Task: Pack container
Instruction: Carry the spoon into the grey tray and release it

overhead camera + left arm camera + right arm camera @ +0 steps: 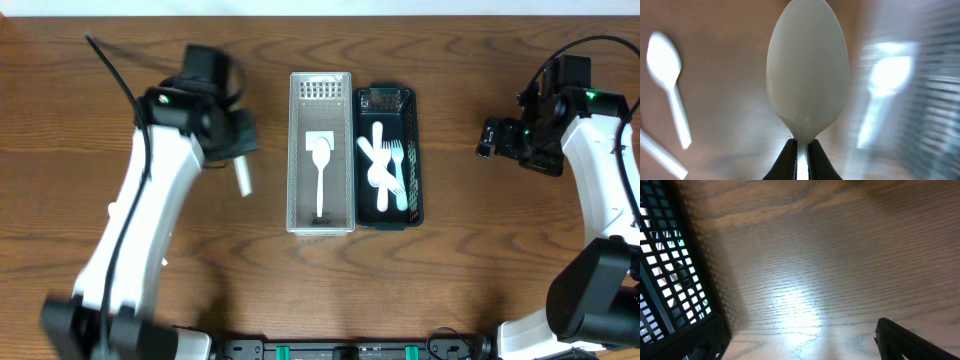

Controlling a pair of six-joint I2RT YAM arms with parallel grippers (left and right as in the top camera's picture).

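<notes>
Wood table (470, 250) carries the whole setup, with two trays side by side at centre. Left arm (140, 230) rises from the near left corner, its white link running diagonally up the table and its wrist bent back towards the trays. Left gripper (236, 150) sits just left of the clear tray (296, 150), not touching it. Its fingers are closed tight on the neck of a white spoon (807, 75); the left wrist view shows the bowl standing out past the fingertips, clear of the table. From overhead the spoon shows only as a short white bar below the gripper. The same wrist view shows a second spoon (664, 62) lying loose on the wood to the left, with a white strip (660, 157) near it, too blurred to identify. Right arm (610, 190) rises along the right edge, wrist turned left. Right gripper (488, 138) hangs well apart from the black tray (416, 150) with its jaws spread wide and nothing between them. Its own camera shows bare wood and the tray's mesh wall at the left. Clear tray holds one white spoon (320, 170) with a rounded head, lying lengthwise. Black tray, touching the clear tray's right side, holds several overlapped white pieces, forks (397, 170) among them; an exact count cannot be made.
</notes>
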